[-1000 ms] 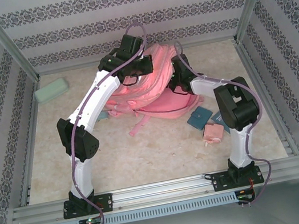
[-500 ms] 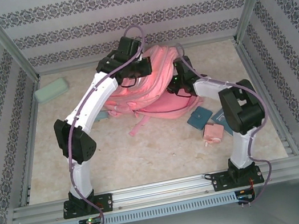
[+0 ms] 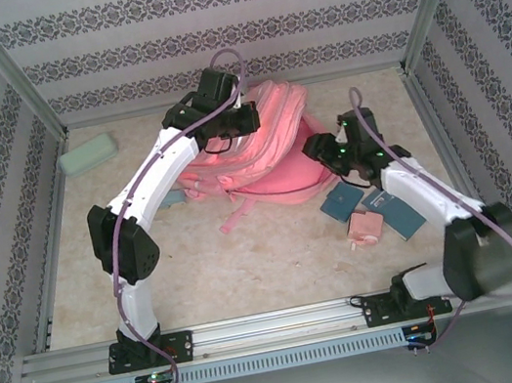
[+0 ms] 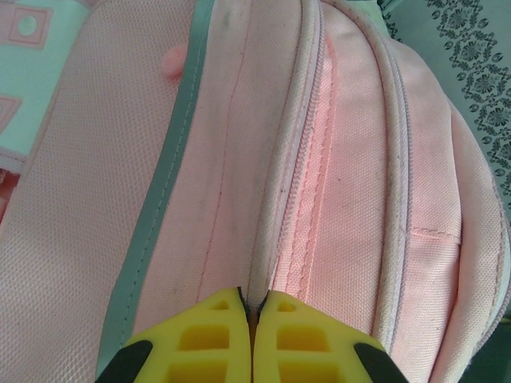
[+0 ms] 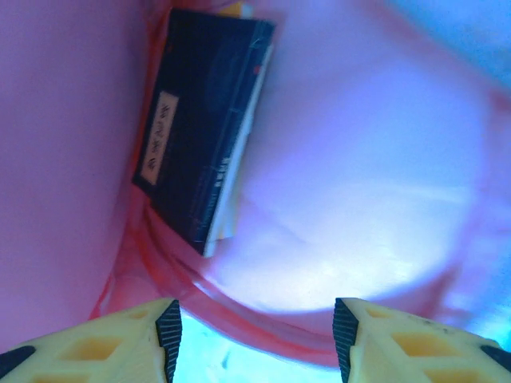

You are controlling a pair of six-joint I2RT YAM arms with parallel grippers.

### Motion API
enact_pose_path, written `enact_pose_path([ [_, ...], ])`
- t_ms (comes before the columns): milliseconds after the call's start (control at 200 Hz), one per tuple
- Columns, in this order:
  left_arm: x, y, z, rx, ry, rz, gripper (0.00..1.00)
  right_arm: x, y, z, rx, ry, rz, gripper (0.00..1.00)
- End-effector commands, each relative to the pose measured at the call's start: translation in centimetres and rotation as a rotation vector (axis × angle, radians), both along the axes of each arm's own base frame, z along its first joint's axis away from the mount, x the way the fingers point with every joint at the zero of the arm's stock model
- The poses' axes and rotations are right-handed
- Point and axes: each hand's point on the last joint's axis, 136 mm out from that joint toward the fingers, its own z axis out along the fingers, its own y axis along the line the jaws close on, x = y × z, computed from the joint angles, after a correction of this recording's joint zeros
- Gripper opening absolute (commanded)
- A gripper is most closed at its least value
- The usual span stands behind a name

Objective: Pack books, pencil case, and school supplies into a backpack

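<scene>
We see a mint pencil case (image 3: 88,154) lying far left, well apart; teal pads (image 3: 341,201) and a pink block (image 3: 365,226) lie beside the right arm (image 3: 425,193). The pink backpack (image 3: 278,160) sits at centre back, partly covered by the left arm (image 3: 149,176). The left gripper (image 4: 252,302) is pinched closed on its zipper seam. The right gripper (image 5: 255,319) gapes open before a navy book (image 5: 204,128) inside.
</scene>
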Motion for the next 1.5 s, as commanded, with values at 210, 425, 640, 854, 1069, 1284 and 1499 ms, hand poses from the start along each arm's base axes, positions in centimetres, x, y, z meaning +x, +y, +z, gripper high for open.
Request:
enact_pose_path([
  [210,-0.7,1.0,-0.2,-0.015,-0.019,-0.020,0.03,-9.7,-13.8,-5.9,-0.282,0.252,-0.309,0.54],
  [425,-1.6,0.8,-2.0,-0.006,0.030,-0.048,0.18,-11.6,-18.0,-9.7,-0.243,0.375,-0.463,0.56],
  [640,-2.2,1.0,-1.6,-0.013,0.028,-0.052,0.48,-10.0,-19.5,-11.4,-0.237,0.448,-0.429,0.55],
  [854,-2.6,1.3,-1.3,-0.009,0.024,-0.052,0.56,-8.6,-16.5,-13.8,-0.213,0.544,-0.267,0.53],
  [1069,-2.7,1.4,-1.4,-0.008,0.025,-0.049,0.57,-8.7,-12.6,-14.9,-0.195,0.580,-0.147,0.52],
  [1284,-3.0,1.1,-1.8,-0.023,0.038,-0.059,0.57,-9.0,-8.7,-15.0,-0.210,0.564,-0.037,0.51],
  [1499,-4.2,-1.2,-2.1,-0.065,0.060,-0.098,0.53,-8.4,-6.3,-14.2,-0.240,0.518,0.060,0.51],
])
